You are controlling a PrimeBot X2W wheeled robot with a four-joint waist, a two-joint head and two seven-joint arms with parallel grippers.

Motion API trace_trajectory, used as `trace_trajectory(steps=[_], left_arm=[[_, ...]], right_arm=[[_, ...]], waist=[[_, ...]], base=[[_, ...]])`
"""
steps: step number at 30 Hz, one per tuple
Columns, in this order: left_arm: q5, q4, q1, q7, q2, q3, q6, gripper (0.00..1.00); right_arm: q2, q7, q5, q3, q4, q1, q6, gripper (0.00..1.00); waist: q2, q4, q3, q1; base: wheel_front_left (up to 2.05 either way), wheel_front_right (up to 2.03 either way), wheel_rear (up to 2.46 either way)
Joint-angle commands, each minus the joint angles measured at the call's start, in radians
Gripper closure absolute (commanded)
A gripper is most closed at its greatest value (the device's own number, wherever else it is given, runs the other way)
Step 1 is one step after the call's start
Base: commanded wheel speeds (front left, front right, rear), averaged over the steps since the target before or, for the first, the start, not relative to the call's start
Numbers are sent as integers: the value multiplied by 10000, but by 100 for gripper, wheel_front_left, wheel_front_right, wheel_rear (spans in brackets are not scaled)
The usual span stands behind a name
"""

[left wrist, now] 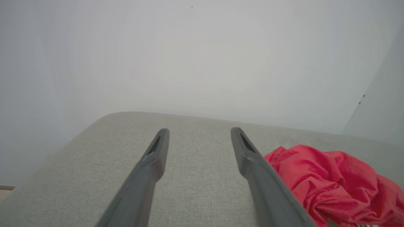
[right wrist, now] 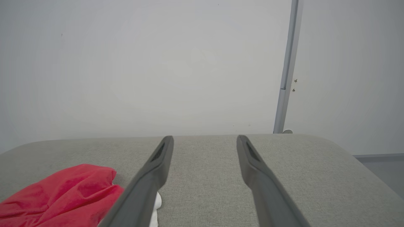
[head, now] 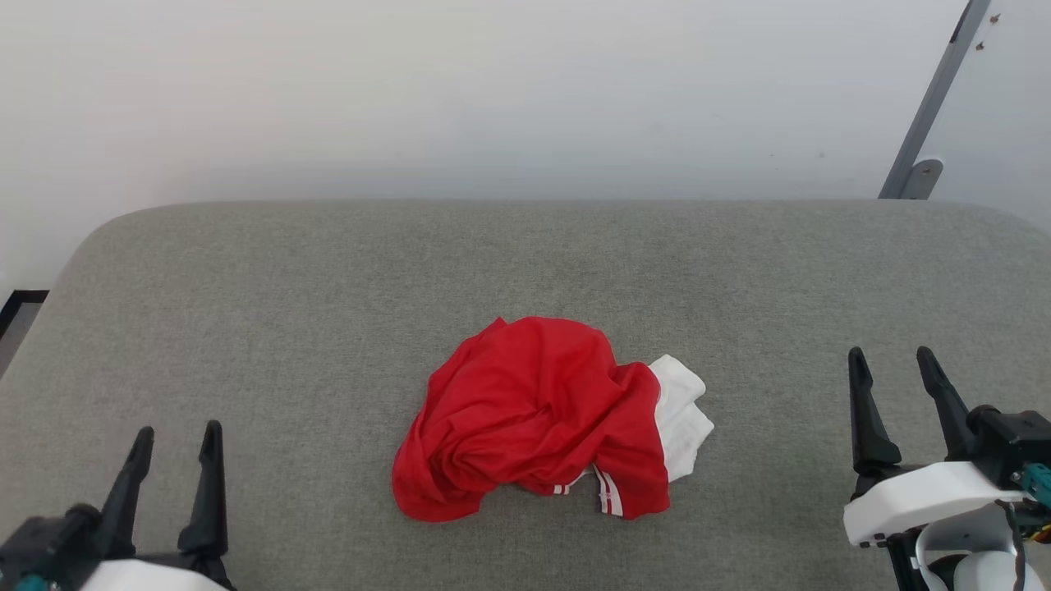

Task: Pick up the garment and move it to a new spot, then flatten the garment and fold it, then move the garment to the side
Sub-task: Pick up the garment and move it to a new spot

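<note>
On one cushion (head: 246,271), one garment (head: 525,410), two pincers (head: 180,430) (head: 892,355)

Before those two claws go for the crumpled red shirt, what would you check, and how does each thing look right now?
1. Left gripper open, holding nothing: ok.
2. Right gripper open, holding nothing: ok.
3. Garment lying on the grey padded surface between the grippers, touching neither: ok.
4. Garment flat enough to fold: not ok, it is bunched.
5. Where its collar lies: cannot tell.
</note>
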Motion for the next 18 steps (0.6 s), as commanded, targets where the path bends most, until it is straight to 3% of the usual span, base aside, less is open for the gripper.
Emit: trace_trajectory(steps=[1,9,18], left_arm=[[231,-74,182,-52,-196,223,-130,0],[1065,-148,708,-53,-1167,1150,-763,0],[1849,92,743,-54,-1924,1484,-1395,0]], right_arm=[[2,27,59,-4,-29,94,2,0],[2,19,110,-80,-35,184,2,0],[2,15,124,-63,-8,206,2,0]], waist=[[-1,23,7,0],[-1,129,28,0],[-1,283,53,0]], base=[[0,0,0],[0,0,0],[0,0,0]])
